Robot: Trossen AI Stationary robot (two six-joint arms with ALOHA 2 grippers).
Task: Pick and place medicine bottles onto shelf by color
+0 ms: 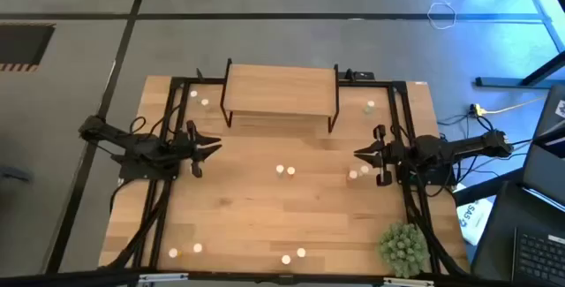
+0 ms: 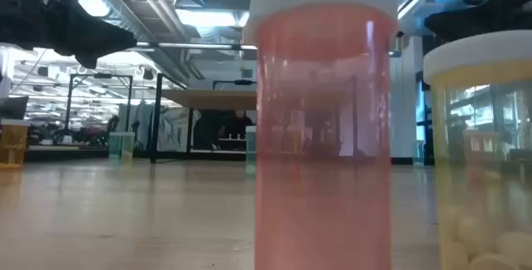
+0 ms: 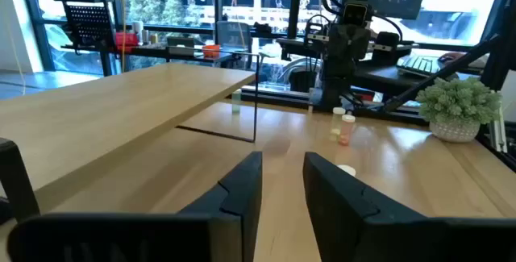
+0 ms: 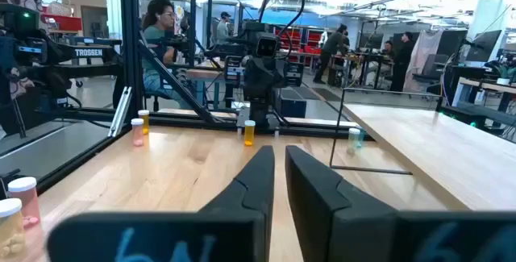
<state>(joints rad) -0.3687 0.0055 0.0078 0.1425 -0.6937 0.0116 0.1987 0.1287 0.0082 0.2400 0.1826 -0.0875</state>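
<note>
The shelf [image 1: 281,93], a light-wood board on thin black legs, stands at the table's far middle. Small medicine bottles stand scattered on the table: a pair at the centre [image 1: 284,170], a pair by the right gripper [image 1: 357,173], a green one at the far right [image 1: 369,106], others at the far left [image 1: 199,100] and along the near edge [image 1: 294,255]. In the low view a red-pink bottle [image 2: 322,120] and a pale yellow one [image 2: 482,154] stand close. My left gripper [image 1: 216,148] hovers at mid-left, slightly open and empty. My right gripper [image 1: 357,154] hovers at mid-right, shut and empty.
A spiky green plant ball [image 1: 404,247] in a white pot sits at the near right corner. A black frame [image 1: 172,128] runs along the table's left, right and far sides. The middle of the table between the two grippers holds only the centre pair of bottles.
</note>
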